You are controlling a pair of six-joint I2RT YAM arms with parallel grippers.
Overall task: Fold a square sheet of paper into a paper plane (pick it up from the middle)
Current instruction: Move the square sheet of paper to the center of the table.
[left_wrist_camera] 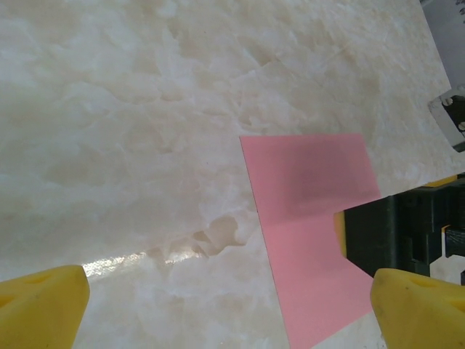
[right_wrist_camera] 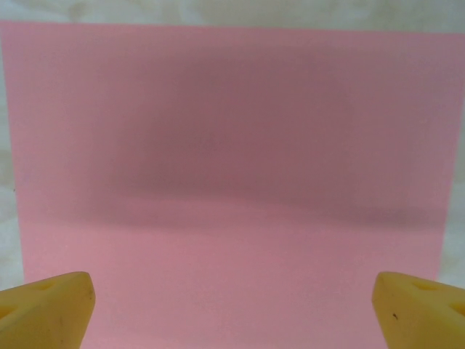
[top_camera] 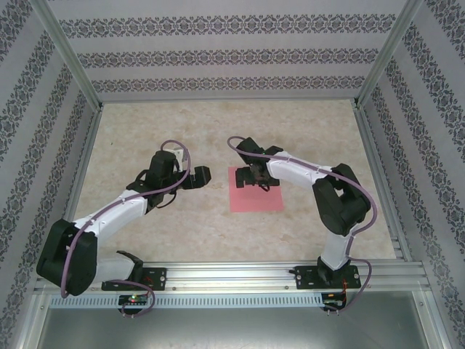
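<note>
Hovering directly over the sheet of paper (right_wrist_camera: 232,145), the right gripper (top_camera: 254,178) stood with jaws spread wide, grasping nothing. The sheet of paper lay flat and unfolded on the marbled surface (top_camera: 218,131), below and between that gripper's yellow fingertips (right_wrist_camera: 47,309). The left gripper (top_camera: 200,177) was likewise released and empty; the sheet lay just to its right.
</note>
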